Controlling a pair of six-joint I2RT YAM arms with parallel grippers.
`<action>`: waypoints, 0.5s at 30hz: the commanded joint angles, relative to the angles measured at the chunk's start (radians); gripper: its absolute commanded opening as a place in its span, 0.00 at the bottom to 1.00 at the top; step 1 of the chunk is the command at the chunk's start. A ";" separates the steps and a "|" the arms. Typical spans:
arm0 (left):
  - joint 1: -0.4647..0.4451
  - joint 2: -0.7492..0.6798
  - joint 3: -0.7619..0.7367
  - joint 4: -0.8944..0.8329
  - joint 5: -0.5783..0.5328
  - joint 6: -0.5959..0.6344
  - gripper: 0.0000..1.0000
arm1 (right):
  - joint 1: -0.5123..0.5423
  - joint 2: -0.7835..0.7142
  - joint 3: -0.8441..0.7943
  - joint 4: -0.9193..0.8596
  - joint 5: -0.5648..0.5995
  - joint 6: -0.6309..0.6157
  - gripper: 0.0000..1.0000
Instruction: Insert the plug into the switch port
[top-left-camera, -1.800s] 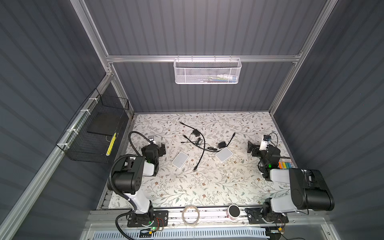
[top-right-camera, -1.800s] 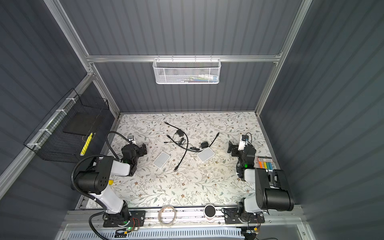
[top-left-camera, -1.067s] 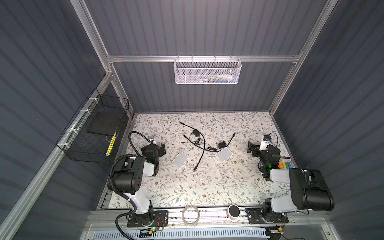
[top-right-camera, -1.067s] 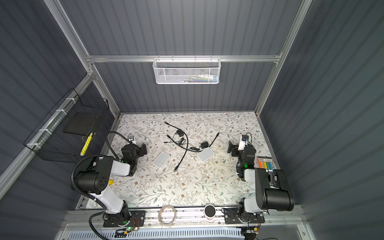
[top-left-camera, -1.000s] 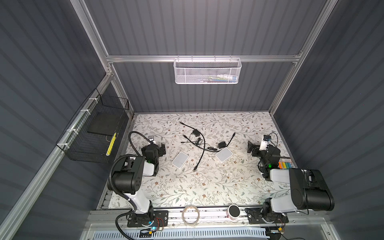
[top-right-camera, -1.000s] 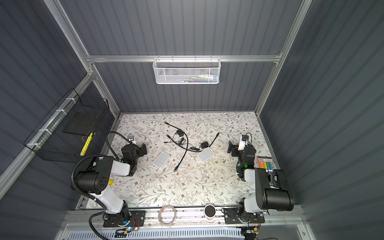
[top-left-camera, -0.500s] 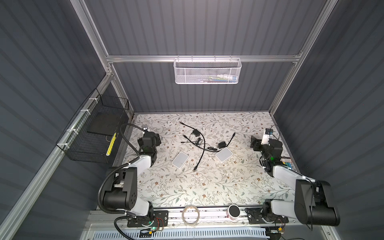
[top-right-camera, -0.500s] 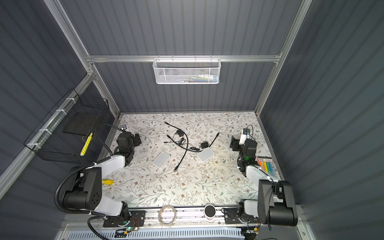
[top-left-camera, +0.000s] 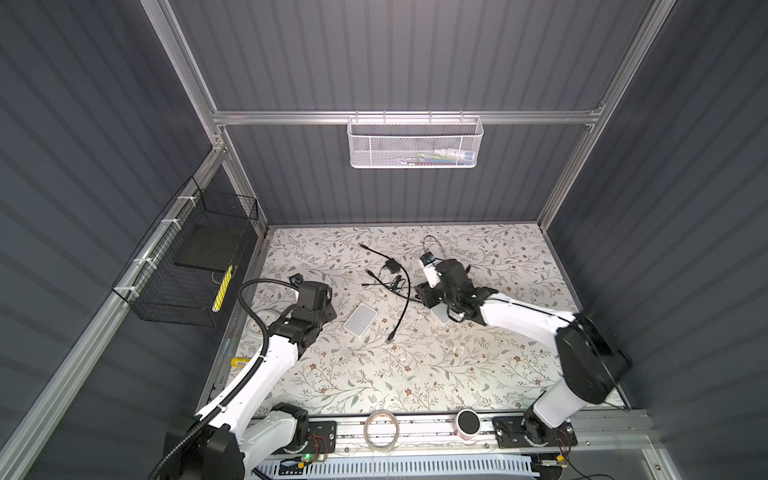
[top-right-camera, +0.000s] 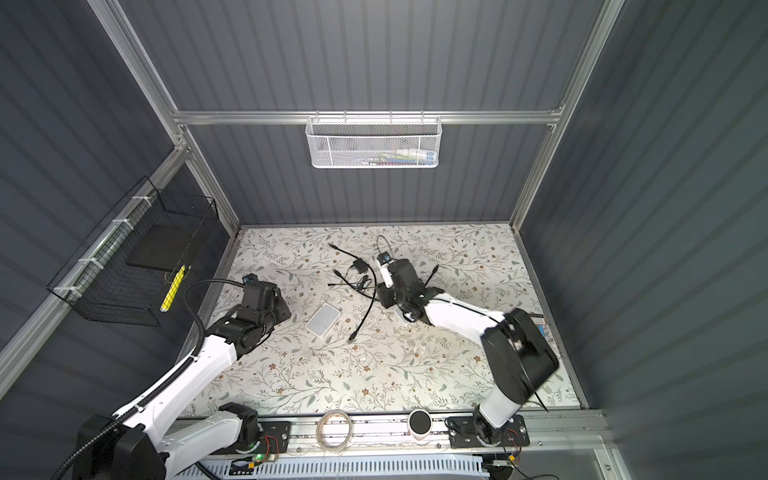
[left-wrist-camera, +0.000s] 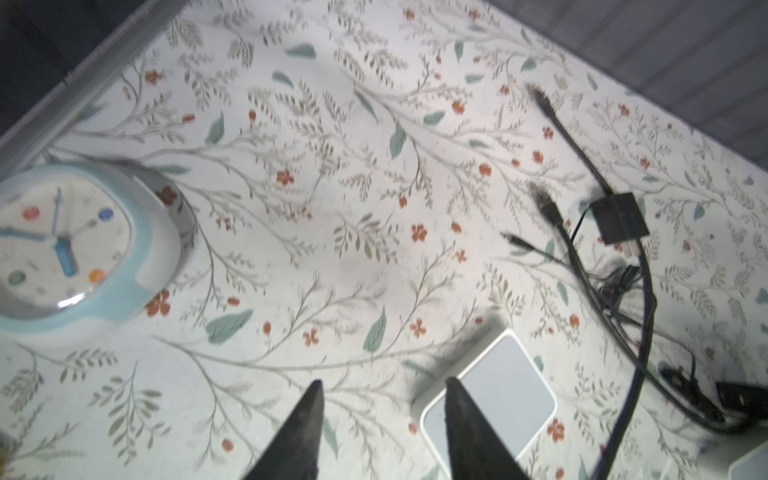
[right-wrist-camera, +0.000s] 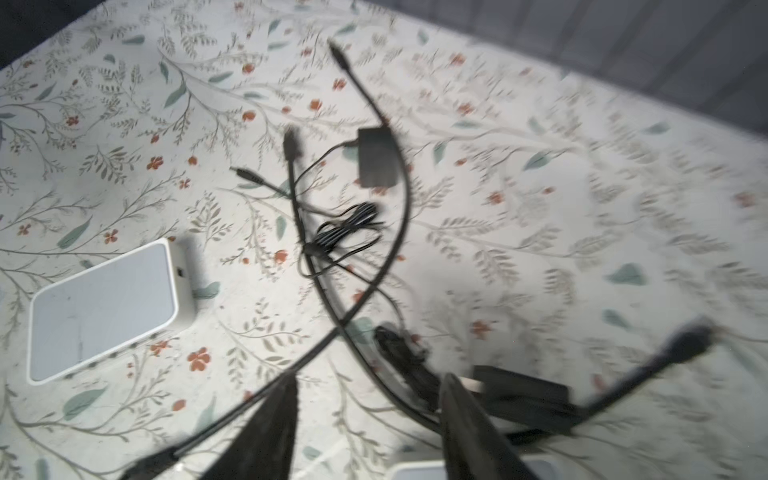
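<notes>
We see the left fingers (left-wrist-camera: 305, 432) standing partly apart with nothing between them, hovering over the table (top-left-camera: 415, 374) just at 9 o'clock of the white switch (top-left-camera: 360, 325). That switch lies flat, a little toward 9 o'clock from the table's middle. One small port shows on its side wall in the right wrist view.

The right fingers (right-wrist-camera: 270, 436) are likewise parted by a moderate gap and grip nothing that we can make out. That view is blurred, and black cables run beneath them. In both top views the right arm reaches over a second white switch (top-left-camera: 441, 314), at 3 o'clock of the first, and covers most of it.

The plug (right-wrist-camera: 245, 174), a slim one on the thin cord of the black adapter (top-left-camera: 391, 266), lies free on the table at 12 o'clock of the first switch. It is apart from the switch, at the edge of the cable tangle (top-left-camera: 397, 286). A long black cable (top-left-camera: 402, 311) curves through that tangle. A pale blue clock (left-wrist-camera: 70, 245) lies by the left arm.
</notes>
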 joint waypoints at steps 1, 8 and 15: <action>0.002 -0.015 -0.068 -0.113 0.130 -0.088 0.39 | 0.079 0.118 0.146 -0.060 -0.025 0.022 0.34; -0.005 0.038 -0.148 -0.044 0.212 -0.122 0.29 | 0.156 0.322 0.343 -0.094 -0.021 0.033 0.36; -0.005 0.175 -0.110 -0.025 0.209 -0.109 0.27 | 0.171 0.400 0.364 -0.069 -0.053 0.077 0.41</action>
